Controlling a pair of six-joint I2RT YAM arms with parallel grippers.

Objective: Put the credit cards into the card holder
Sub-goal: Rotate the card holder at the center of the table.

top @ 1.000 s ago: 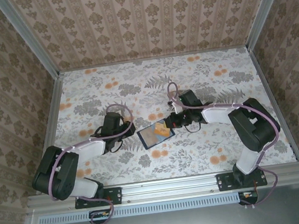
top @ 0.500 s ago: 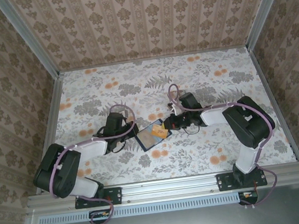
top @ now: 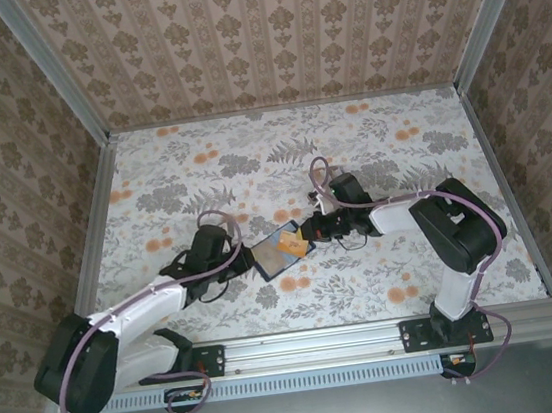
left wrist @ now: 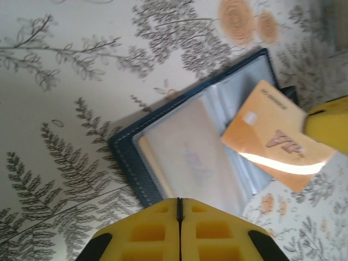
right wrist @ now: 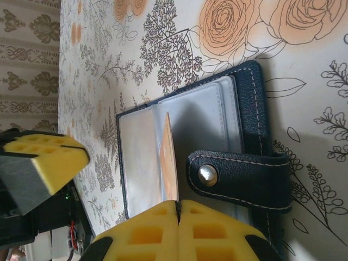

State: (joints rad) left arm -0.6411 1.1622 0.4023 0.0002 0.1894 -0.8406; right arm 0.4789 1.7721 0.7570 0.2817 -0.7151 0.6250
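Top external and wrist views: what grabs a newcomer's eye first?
The orange card, bright against the open navy card holder at mid-table, pinched by the right gripper over the clear sleeves. Then the left gripper, yellow fingers shut, at the holder's opposite edge. The floral table and patterned walls are busy.

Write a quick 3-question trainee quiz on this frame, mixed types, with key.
1. True or false: the card holder lies open on the table.
2. Which pincer grips the orange card? A left; B right; C neither.
3. Fill in: the left pincer has its jaws ___.
Key: 1 true. 2 B, the right pincer is shut on the card's edge. 3 shut.
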